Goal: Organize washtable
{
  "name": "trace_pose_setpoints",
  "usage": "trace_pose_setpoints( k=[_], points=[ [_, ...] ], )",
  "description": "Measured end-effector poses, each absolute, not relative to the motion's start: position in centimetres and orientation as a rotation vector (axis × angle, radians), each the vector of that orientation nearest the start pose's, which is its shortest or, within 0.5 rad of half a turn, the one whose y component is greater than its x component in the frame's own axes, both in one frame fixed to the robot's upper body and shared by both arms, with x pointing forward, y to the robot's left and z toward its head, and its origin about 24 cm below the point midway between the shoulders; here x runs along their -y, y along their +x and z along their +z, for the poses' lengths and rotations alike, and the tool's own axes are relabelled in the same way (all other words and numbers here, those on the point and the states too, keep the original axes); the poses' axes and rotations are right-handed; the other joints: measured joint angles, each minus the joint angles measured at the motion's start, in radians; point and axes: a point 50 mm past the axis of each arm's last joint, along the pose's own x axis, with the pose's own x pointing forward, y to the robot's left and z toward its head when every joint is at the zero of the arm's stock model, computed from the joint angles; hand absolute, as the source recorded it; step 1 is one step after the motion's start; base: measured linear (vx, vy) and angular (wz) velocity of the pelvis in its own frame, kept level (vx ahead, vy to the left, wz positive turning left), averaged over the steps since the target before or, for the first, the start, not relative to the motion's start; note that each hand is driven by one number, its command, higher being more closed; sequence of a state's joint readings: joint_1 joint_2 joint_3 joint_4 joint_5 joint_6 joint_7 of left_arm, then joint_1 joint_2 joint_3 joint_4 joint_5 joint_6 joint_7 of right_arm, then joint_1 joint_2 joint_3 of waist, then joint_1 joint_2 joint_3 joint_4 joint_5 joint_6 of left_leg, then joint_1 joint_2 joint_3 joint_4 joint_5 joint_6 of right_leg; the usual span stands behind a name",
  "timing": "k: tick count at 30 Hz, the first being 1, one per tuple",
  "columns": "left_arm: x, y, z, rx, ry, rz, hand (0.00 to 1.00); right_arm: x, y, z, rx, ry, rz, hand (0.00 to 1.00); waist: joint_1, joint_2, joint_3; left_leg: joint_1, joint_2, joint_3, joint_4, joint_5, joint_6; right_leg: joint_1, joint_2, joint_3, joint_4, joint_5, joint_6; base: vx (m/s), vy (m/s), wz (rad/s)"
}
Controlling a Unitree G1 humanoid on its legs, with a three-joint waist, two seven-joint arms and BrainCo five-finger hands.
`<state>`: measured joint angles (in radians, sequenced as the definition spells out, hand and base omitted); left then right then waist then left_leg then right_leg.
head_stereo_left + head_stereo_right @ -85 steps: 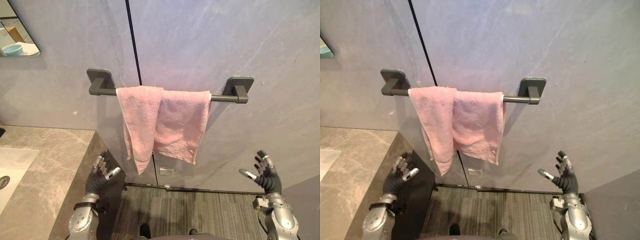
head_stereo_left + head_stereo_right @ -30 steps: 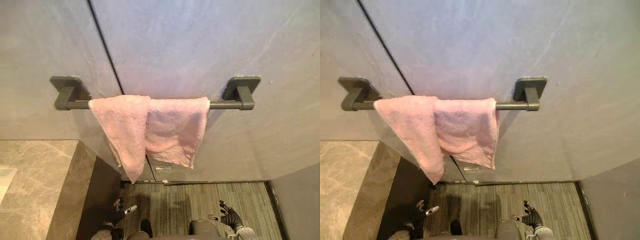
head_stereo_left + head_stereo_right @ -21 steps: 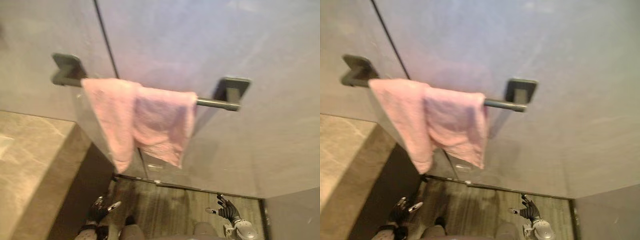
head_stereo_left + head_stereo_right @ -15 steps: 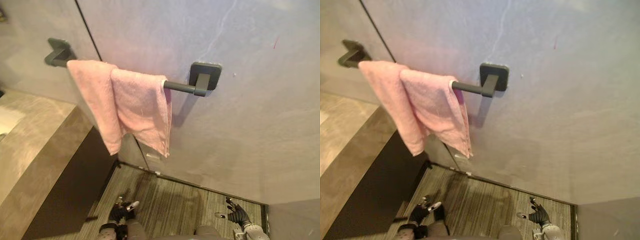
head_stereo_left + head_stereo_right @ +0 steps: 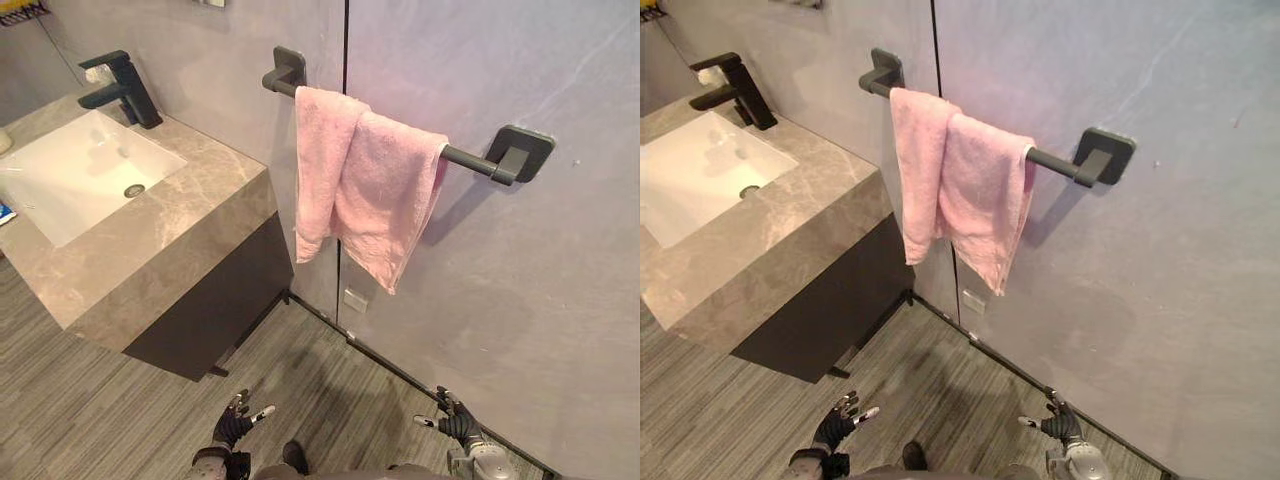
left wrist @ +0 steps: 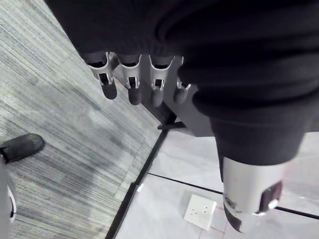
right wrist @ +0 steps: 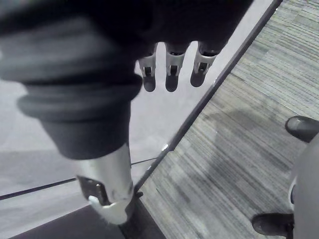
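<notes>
The washtable is a marble counter on a dark cabinet at the left, with a white sink and a black faucet. To its right a pink towel hangs folded over a dark rail on the grey wall. My left hand and right hand hang low near the floor, well below and in front of the towel. Both are open, with relaxed fingers and nothing in them; the right wrist view shows its fingers against the grey wall.
Striped grey flooring runs in front of the washtable. A white wall socket sits low on the wall under the towel. A small blue object lies at the counter's left edge.
The camera has swung and pulled back, so the sink and faucet now show. Both hands dropped from chest height to near the floor and stayed open. The towel has not moved.
</notes>
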<state>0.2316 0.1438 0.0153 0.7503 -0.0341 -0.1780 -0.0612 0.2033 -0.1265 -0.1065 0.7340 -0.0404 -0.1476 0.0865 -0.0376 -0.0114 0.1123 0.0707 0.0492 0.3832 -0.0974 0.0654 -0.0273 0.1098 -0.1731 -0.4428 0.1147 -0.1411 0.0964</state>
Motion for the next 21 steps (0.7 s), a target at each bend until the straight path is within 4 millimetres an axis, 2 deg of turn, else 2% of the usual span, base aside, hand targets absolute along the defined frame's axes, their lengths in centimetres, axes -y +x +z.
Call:
trace_pose_setpoints(
  k=[9, 10, 16, 21],
  points=[
    [-21.2, 8.9, -14.0, -0.877, 0.057, 0.105, 0.00, 21.4, 10.5, -13.9, -0.877, -0.085, -0.084, 0.00, -0.001, 0.002, -0.001, 0.008, 0.009, -0.074, -0.007, 0.024, -0.008, 0.046, 0.020, -0.062, -0.002, -0.008, -0.013, -0.04, -0.052, 0.20],
    [-21.7, 8.2, -14.2, -0.899, 0.039, 0.150, 0.00, 20.6, 11.1, -14.2, -0.885, -0.071, -0.088, 0.00, 0.002, -0.017, 0.007, -0.003, 0.016, -0.101, -0.008, 0.026, -0.011, 0.061, 0.033, -0.074, -0.015, -0.013, -0.021, 0.00, 0.000, 0.00],
    [-21.7, 8.2, -14.2, -0.898, 0.039, 0.150, 0.00, 20.7, 11.0, -14.2, -0.887, -0.070, -0.089, 0.00, 0.000, -0.017, 0.007, -0.002, 0.017, -0.097, -0.008, 0.026, -0.012, 0.061, 0.034, -0.069, -0.014, -0.013, -0.021, 0.00, 0.000, -0.02],
    [-21.7, 8.6, -14.4, -0.912, 0.042, 0.152, 0.00, 21.6, 9.7, -14.8, -0.941, -0.049, -0.162, 0.00, -0.003, -0.021, 0.011, 0.010, 0.020, -0.076, -0.008, 0.023, -0.015, 0.062, 0.036, -0.050, -0.014, -0.013, -0.021, 0.00, -0.003, -0.10]
  ],
)
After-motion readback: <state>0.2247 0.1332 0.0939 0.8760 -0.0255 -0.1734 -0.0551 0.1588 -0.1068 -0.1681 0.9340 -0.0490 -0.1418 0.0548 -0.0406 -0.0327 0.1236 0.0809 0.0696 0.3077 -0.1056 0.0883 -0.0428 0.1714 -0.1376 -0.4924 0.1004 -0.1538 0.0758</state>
